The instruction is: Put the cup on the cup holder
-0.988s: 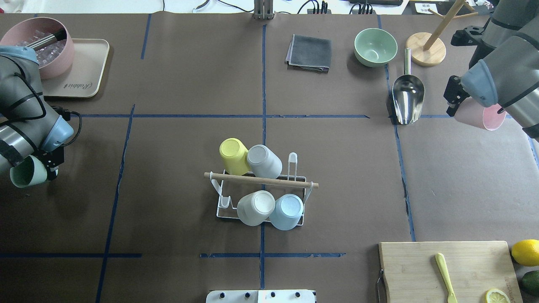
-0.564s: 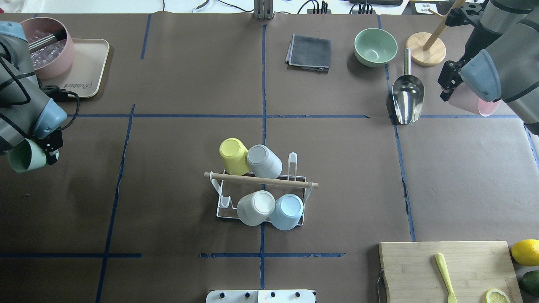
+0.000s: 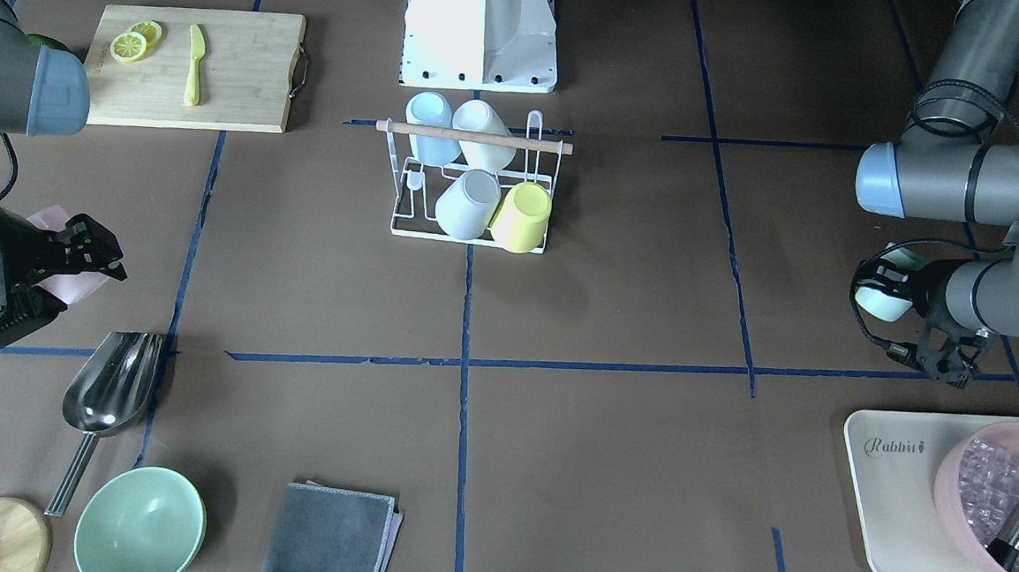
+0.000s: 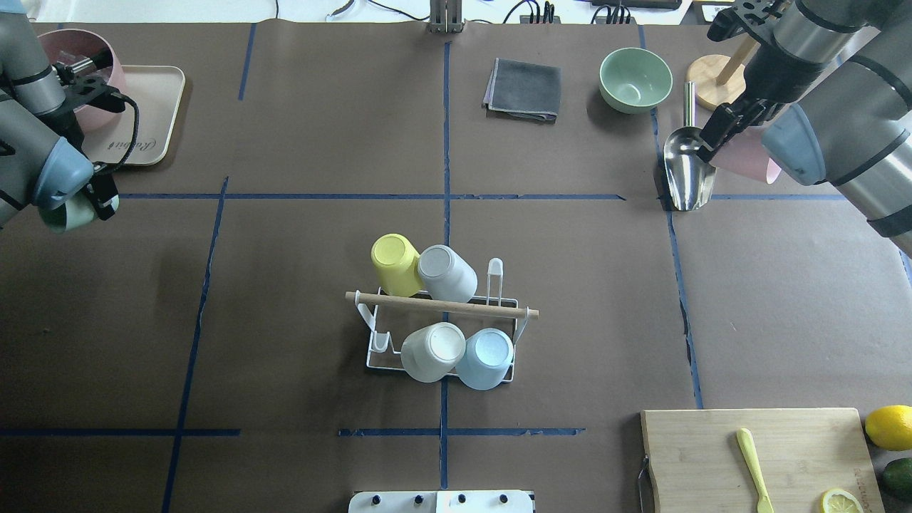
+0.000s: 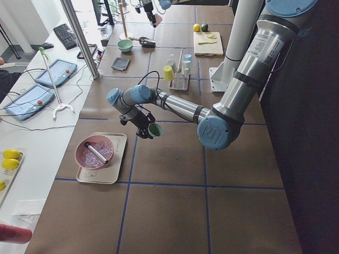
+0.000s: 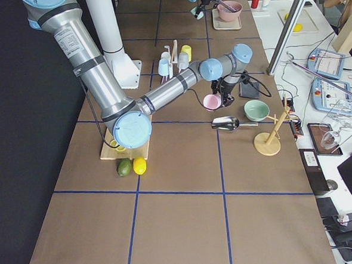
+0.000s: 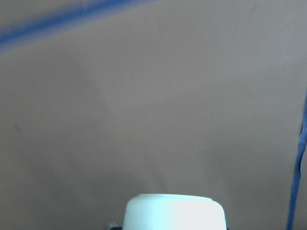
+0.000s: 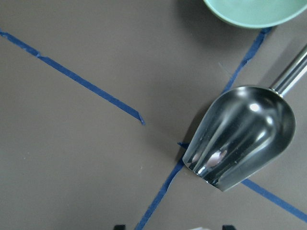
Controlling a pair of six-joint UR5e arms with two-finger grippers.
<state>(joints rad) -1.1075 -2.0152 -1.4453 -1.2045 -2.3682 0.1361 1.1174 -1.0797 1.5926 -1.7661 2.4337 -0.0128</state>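
Overhead view: cup holder (image 4: 385, 367) at the centre of the surface (image 4: 299, 128), already loaded with four upturned cups, namely yellow cup (image 4: 394, 260) and grey cup (image 4: 447, 271) in the 12 o'clock row, white cup (image 4: 432, 350) and light blue cup (image 4: 486, 358) in the 6 o'clock row. Free places only at the tall prong (image 4: 495, 274) on the 1 o'clock corner and the short prong (image 4: 381, 340) on the 8 o'clock corner. Left pincer (image 4: 91, 206) out at 9 o'clock, well apart from the holder, pressed onto a mint-green cup (image 4: 65, 216). Right pincer (image 4: 718, 134) out at 2 o'clock, pinching a pink cup (image 4: 744, 158) just beside the metal scoop (image 4: 690, 167). Probable hazards:

- knocking the scoop with the pink cup in passing
- clipping the wooden rod handle (image 4: 427, 304) or a seated neighbour on the way in, given the tight gaps at both free prongs, and so tipping or dragging the light wire holder
- missing the prong through poor tilt of the cup mouth, leaving the cup to roll off onto the surface
- crowding of both arms over the centre if brought in together

Depth of grip on either cup hard to judge, hence possible slip during the turn to mouth-down.
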